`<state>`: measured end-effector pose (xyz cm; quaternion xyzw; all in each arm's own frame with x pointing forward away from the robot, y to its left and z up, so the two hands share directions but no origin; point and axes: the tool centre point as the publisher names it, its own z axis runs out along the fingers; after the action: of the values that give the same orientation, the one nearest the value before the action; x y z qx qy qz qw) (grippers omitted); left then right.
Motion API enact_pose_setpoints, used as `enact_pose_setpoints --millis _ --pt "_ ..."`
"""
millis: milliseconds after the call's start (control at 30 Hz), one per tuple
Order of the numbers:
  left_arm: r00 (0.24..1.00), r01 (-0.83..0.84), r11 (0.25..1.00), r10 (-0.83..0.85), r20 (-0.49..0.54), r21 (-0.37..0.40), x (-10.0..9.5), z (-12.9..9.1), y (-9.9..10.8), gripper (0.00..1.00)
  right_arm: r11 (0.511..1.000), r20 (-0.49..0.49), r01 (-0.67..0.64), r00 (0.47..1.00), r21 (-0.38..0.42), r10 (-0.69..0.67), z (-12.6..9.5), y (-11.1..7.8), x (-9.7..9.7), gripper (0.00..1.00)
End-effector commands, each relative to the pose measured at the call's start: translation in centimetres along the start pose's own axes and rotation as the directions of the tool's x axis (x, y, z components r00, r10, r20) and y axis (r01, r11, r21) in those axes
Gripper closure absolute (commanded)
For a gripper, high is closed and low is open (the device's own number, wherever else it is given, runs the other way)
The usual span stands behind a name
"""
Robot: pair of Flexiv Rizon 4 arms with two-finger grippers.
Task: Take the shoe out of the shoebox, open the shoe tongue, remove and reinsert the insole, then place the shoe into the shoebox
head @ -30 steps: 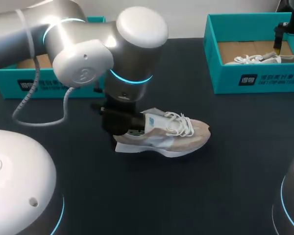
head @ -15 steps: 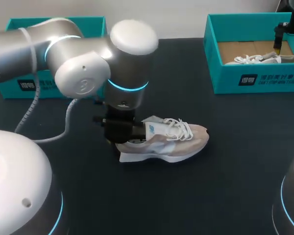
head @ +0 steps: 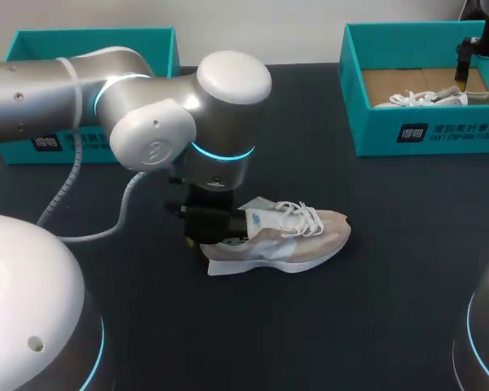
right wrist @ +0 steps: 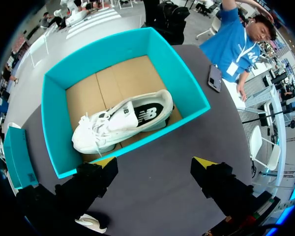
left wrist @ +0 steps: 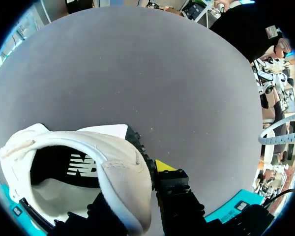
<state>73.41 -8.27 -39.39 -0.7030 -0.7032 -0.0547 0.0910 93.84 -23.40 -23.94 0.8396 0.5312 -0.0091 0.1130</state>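
Two teal shoeboxes stand at the far corners of the dark tabletop (head: 391,309): the left shoebox (head: 94,37) at the far left corner, partly hidden behind the left arm (head: 155,138), and the right shoebox (head: 428,134) at the far right corner. The shoe (head: 289,236), a beige and white trainer with white laces, lies out of both boxes near the middle of the tabletop, sole down, with its toe towards the right edge and its heel towards the left. The left arm comes in from the left edge and bends down over that heel. The left claw (head: 216,230) is clenched on the shoe's heel collar; in the left wrist view one finger, with its yellow tip showing, sits against the outside of the heel and the other is down inside the opening. The right claw (right wrist: 154,164) hangs released above the right shoebox, its two yellow tips well apart and holding nothing. Beneath it a second shoe (right wrist: 123,120), white, lies sole down on the box's cardboard floor.
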Motion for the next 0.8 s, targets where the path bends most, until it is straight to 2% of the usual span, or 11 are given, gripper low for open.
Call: enact_pose_setpoints --millis 33,67,100,300,433,600,667,733,800 --pt "1.000 -0.004 1.000 0.004 0.011 0.009 0.3 0.5 0.0 0.53 1.000 -0.002 -0.001 1.000 -0.002 0.001 0.0 -0.1 0.0 0.00" --pt "1.000 -0.010 1.000 0.010 0.026 0.014 0.4 0.3 0.0 0.04 1.000 -0.002 -0.001 1.000 -0.002 0.001 0.0 -0.1 0.0 0.00" --pt "1.000 -0.014 1.000 0.014 0.027 0.019 0.5 0.2 -0.1 0.00 1.000 -0.002 -0.001 1.000 -0.002 0.001 0.0 -0.1 0.0 0.00" --pt "0.994 -0.038 0.998 0.033 0.101 0.041 1.5 -1.4 -0.2 0.00 1.000 -0.002 -0.001 1.000 -0.002 0.001 0.0 -0.1 0.0 0.00" --pt "0.983 -0.058 0.995 0.044 0.177 0.078 2.4 -3.6 0.0 0.00 1.000 -0.002 -0.001 1.000 -0.002 0.001 0.0 -0.1 0.0 0.00" --pt "0.944 -0.090 0.990 0.049 0.327 0.112 3.9 -6.7 -0.1 0.00 1.000 -0.002 -0.001 1.000 -0.002 0.001 0.0 -0.1 0.0 0.00" --pt "0.911 -0.069 0.986 0.000 0.412 0.154 4.9 -7.7 -0.1 0.00 1.000 -0.002 -0.001 1.000 -0.002 0.001 0.0 -0.1 0.0 0.00" --pt "0.881 -0.060 0.971 -0.058 0.469 0.232 6.0 -8.3 -0.1 0.00 1.000 -0.002 -0.001 1.000 -0.002 0.001 0.0 -0.1 0.0 0.00" --pt "0.881 -0.060 0.971 -0.058 0.469 0.232 6.0 -8.3 -0.1 0.00 1.000 -0.002 -0.001 1.000 -0.002 0.001 0.0 -0.1 0.0 0.00"
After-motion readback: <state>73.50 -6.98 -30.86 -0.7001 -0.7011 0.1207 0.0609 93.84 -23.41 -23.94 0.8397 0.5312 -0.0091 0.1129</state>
